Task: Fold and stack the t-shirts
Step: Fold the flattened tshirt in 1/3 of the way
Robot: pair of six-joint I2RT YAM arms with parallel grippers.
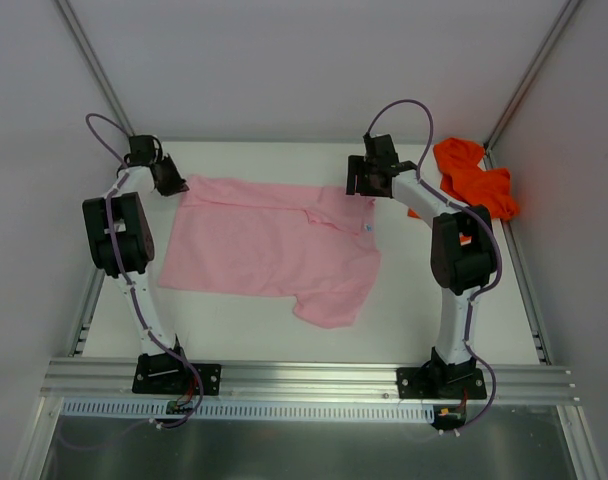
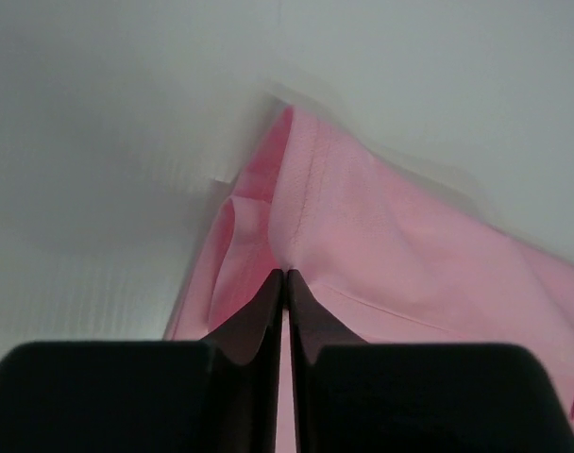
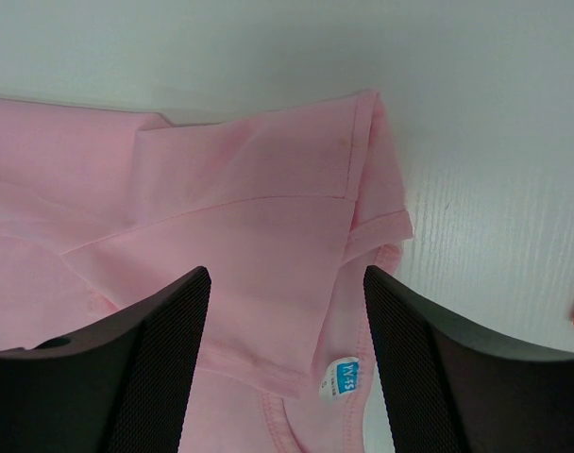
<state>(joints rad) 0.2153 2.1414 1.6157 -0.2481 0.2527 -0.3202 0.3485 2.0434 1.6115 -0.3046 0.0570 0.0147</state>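
Observation:
The light pink t-shirt [image 1: 269, 245] lies spread on the white table, partly folded, with one sleeve sticking out toward the front. My left gripper [image 1: 172, 183] is shut on its far left corner; the left wrist view shows the gripper [image 2: 286, 276] pinching the pink cloth [image 2: 391, 245]. My right gripper [image 1: 362, 190] is open over the shirt's far right corner. In the right wrist view the gripper [image 3: 287, 283] straddles the folded cloth [image 3: 240, 208] near a white and blue label [image 3: 342, 376]. The bright orange t-shirt [image 1: 474, 180] lies crumpled at the far right.
Grey walls and metal rails enclose the table on the left, right and back. The orange t-shirt lies close to the right arm's forearm [image 1: 434, 200]. An aluminium rail [image 1: 304, 375] runs along the near edge.

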